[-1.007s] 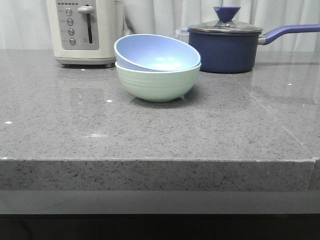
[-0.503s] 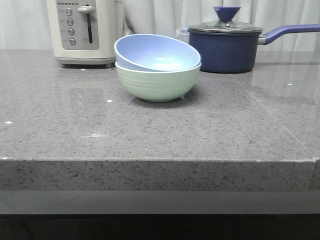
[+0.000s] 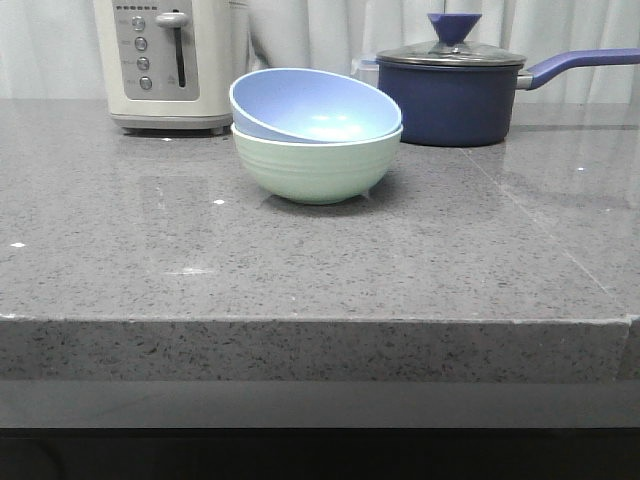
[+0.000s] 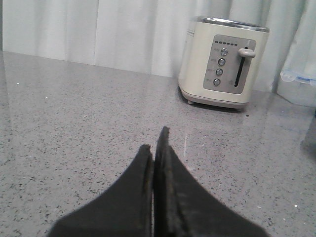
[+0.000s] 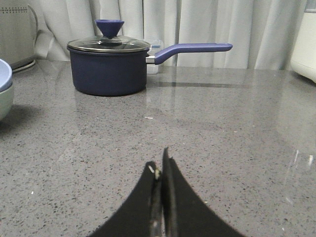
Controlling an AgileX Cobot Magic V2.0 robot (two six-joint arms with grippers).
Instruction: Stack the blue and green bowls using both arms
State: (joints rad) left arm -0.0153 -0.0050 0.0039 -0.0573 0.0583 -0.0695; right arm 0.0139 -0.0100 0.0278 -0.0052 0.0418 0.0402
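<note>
Nothing on the counter has moved since the earlier frames. On the grey counter, in front of the navy saucepan, the blue bowl sits tilted inside the green bowl. Stacking looks finished; nothing further seems needed. Left gripper and right gripper are closed, holding nothing.

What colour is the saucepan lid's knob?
Violet-blue, like the saucepan handle; the knob shows best in the right wrist view.

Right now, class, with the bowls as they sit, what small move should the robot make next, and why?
Probably none beyond keeping both arms back. The blue bowl already sits inside the green bowl, though tilted, and the left gripper and right gripper are shut, empty, and away from the stack. At most, level the blue bowl.
</note>
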